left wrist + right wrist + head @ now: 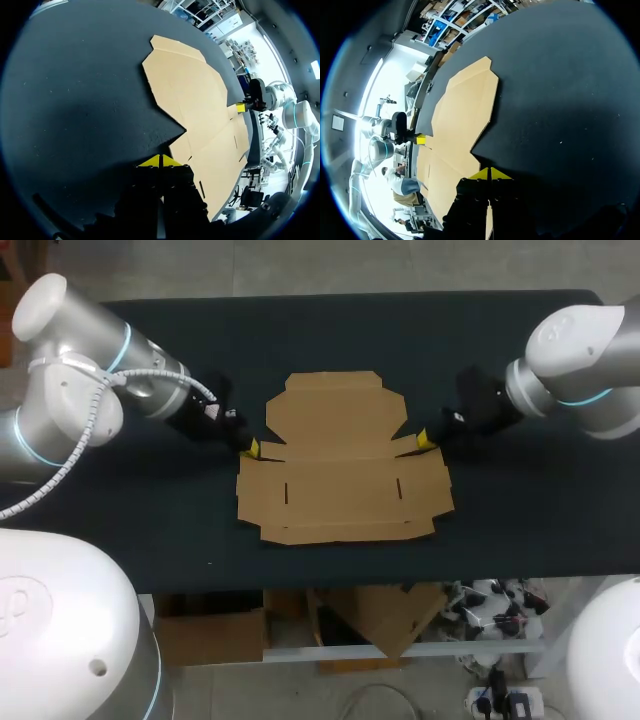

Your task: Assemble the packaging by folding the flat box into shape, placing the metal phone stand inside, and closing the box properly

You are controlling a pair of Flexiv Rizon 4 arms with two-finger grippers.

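Observation:
A flat, unfolded brown cardboard box lies in the middle of the dark table. My left gripper rests at the notch on the box's left side, its yellow tips pressed together. In the left wrist view the shut tips sit on the cloth right at the cardboard's inner corner. My right gripper rests at the matching notch on the right side, also shut. The right wrist view shows its tips together at the edge of the cardboard. No metal phone stand is in view.
The dark table cloth stretches bare to the left, right and behind the box. The table's front edge runs just below the box's near flap. Each wrist view shows the other arm's yellow tip across the cardboard.

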